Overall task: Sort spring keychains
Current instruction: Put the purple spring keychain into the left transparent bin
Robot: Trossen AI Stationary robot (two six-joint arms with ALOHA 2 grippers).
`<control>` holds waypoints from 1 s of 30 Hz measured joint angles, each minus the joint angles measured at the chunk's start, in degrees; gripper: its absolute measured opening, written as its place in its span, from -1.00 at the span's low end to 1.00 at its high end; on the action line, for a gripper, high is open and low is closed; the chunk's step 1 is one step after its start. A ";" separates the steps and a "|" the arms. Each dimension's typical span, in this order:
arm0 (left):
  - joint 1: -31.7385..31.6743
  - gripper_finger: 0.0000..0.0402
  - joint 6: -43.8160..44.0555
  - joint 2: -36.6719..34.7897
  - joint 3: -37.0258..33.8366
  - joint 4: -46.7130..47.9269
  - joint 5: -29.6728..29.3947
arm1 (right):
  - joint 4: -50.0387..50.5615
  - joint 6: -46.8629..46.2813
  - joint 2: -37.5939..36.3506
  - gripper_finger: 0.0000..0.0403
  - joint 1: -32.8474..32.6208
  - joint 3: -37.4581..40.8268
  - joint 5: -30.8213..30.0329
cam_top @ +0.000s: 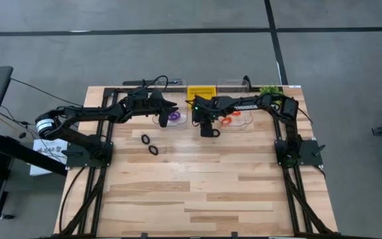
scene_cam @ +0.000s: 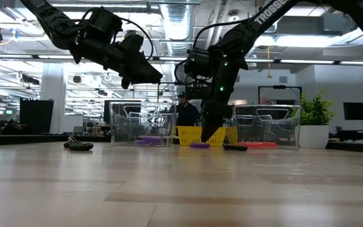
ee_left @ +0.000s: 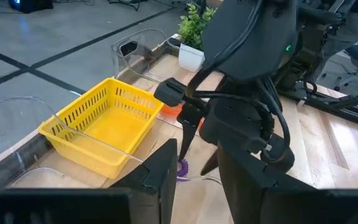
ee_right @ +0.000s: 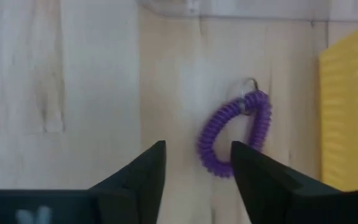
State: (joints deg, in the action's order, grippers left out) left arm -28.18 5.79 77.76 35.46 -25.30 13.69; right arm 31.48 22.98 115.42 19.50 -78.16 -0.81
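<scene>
A purple spring keychain lies flat on the wood table, close in front of the yellow basket. My right gripper points steeply down over it, open. The ring's near end lies between the fingertips; whether a finger touches it, I cannot tell. Another purple keychain lies in the left clear bin, and orange ones lie in the right clear bin. Two black keychains lie on the table to the left. My left gripper hovers open above the left bin, holding nothing.
The yellow basket stands at the far edge between the two clear bins. A potted plant stands at the far right corner. In the low view a small dark thing lies beside the right bin. The near half of the table is bare wood.
</scene>
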 joint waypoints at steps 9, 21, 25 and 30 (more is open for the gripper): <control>0.01 -0.44 -0.01 0.00 0.00 0.00 -0.01 | 1.23 0.05 -0.05 -0.79 0.03 -5.22 -0.69; 0.02 -0.44 -0.01 0.00 0.00 0.00 0.00 | 1.08 1.49 0.04 -0.99 0.41 -5.57 -1.33; 0.02 -0.44 -0.01 0.00 0.00 0.00 0.00 | 1.27 1.49 0.09 -1.00 0.90 -5.57 -2.21; 0.02 -0.44 -0.01 0.00 0.00 0.00 0.00 | 0.30 1.49 0.15 -1.00 1.36 -4.29 -2.35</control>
State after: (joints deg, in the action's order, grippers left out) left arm -28.16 5.78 77.76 35.46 -25.30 13.69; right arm 31.79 24.47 115.57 20.86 -82.45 -3.16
